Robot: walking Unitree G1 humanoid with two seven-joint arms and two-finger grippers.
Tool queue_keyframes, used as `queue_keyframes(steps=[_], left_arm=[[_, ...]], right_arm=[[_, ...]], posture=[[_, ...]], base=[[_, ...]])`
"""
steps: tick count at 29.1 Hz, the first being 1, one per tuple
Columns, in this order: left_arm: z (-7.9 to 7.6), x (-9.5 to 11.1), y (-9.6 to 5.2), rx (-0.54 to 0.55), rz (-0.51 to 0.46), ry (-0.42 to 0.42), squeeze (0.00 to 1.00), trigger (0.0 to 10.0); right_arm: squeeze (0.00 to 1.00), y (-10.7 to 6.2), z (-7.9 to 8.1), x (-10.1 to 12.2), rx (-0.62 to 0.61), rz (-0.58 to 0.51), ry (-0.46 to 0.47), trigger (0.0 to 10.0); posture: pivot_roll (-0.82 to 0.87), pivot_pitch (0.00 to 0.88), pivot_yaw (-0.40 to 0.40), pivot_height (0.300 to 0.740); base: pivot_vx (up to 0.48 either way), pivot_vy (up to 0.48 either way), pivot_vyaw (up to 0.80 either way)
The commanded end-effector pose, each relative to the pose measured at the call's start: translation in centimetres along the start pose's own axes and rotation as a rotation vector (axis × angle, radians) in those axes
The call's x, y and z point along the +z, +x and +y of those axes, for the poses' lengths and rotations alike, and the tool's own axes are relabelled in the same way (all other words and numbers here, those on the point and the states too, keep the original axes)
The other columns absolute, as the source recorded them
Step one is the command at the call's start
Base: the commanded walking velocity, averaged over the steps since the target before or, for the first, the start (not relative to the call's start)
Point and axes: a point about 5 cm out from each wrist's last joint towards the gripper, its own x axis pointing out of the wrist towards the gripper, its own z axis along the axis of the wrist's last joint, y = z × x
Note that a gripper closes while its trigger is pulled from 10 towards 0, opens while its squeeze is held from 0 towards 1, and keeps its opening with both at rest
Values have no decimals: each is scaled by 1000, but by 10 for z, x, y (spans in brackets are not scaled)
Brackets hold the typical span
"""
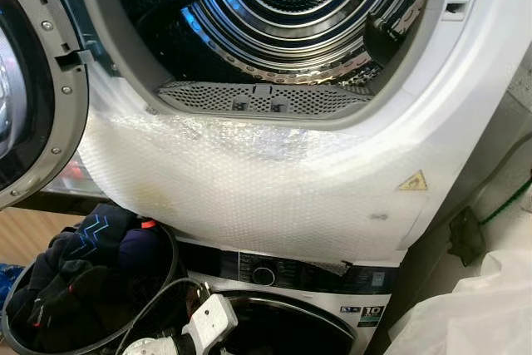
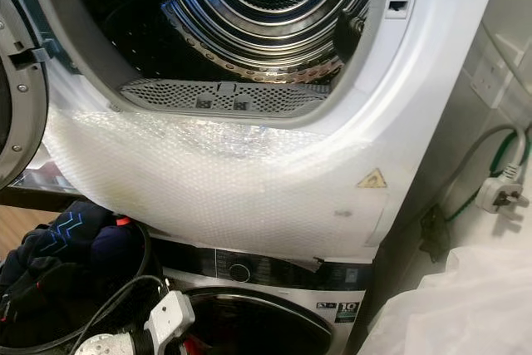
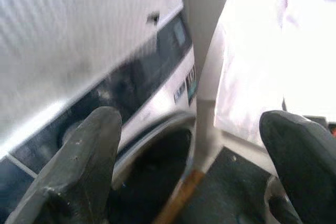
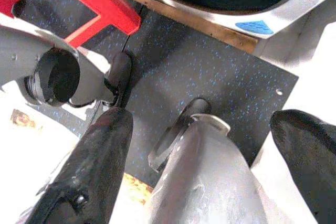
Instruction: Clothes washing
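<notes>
Clothes (image 1: pixel 79 268) in basket (image 1: pixel 17 334); left claw (image 3: pixel 191 145), right claw (image 4: pixel 202 145) wide apart, empty.

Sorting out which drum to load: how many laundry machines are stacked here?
2. The upper machine has its door swung open, bubble wrap across its front. The lower machine sits directly beneath, with a control dial.

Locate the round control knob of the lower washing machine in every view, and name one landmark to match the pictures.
Left eye view: control knob low and centre, on the dark panel below the bubble wrap.
Right eye view: the knob low, a little left of centre.
Left wrist view: blurred; the knob cannot be told for sure.
Right wrist view: not in it.
Shared landmark: yellow warning triangle on the upper machine's front.
</notes>
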Motion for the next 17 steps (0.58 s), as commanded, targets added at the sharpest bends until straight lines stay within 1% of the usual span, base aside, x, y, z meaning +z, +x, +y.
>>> queue_keyframes(steps=[1, 2, 3, 4, 5, 7, 8, 10, 11, 12, 13, 14, 15, 16, 17], left_arm=[[4, 7, -10, 114, -1, 33, 0, 10000], [8, 12, -16, 229, -25, 44, 0, 10000], [12, 17, -25, 379, -47, 39, 0, 10000], [14, 19, -30, 441, -54, 23, 0, 10000], [18, 21, -39, 549, -58, 14, 0, 10000], [22, 24, -47, 636, -63, 19, 0, 10000], [28, 30, -53, 720, -85, 31, 0, 10000], [35, 36, -60, 801, -72, 35, 0, 10000], [40, 39, -63, 853, -89, 26, 0, 10000], [51, 46, -74, 995, -97, 30, 0, 10000], [60, 49, -86, 1128, -95, 17, 0, 10000], [62, 49, -90, 1164, -89, 13, 0, 10000], [70, 48, -100, 1253, -83, -14, 0, 10000], [76, 44, -110, 1330, -70, -62, 0, 10000], [76, 44, -110, 1330, -70, -62, 0, 10000]], right_arm=[[0, 0, 2, -2, 0, 8, -5, 10000], [0, 0, 2, -2, -3, 9, -2, 10000], [0, 0, 1, -3, -8, 8, 4, 10000], [0, 0, 1, -4, -9, 7, 9, 10000], [0, 0, 0, -4, -10, 7, 14, 10000], [0, 0, 0, -5, -9, 8, 15, 10000], [0, -1, -1, -5, -9, 9, 12, 10000], [0, -1, -1, -5, -10, 9, 10, 10000], [0, -1, -1, -5, -10, 9, 12, 10000], [0, -1, -1, -4, -12, 6, 15, 10000], [0, 0, 0, -1, -10, 3, 13, 10000], [0, 0, 0, -1, -10, 1, 12, 10000], [0, 0, 1, 2, -9, -3, 12, 10000], [0, 1, 1, 3, -8, -7, 9, 10000], [0, 1, 1, 3, -8, -7, 9, 10000]], posture=[[97, 0, 77, 740], [100, 0, 81, 740], [106, 0, 81, 740], [115, 0, 81, 740], [128, 0, 75, 740], [132, 0, 74, 740], [147, 0, 71, 740], [161, 0, 69, 740], [171, 0, 67, 740], [179, 0, 66, 740], [189, 0, 63, 740], [189, 0, 63, 740], [197, 0, 61, 740], [201, 0, 59, 740], [201, 0, 59, 740]], base=[[0, 0, 0], [0, 0, 0], [0, 0, 0], [0, 0, 0], [0, 0, 0], [0, 0, 0], [0, 0, 0], [0, 0, 0], [0, 0, 0], [0, 0, 0], [0, 0, 0], [0, 0, 0], [0, 0, 0], [0, 0, 0], [0, 0, 0]])
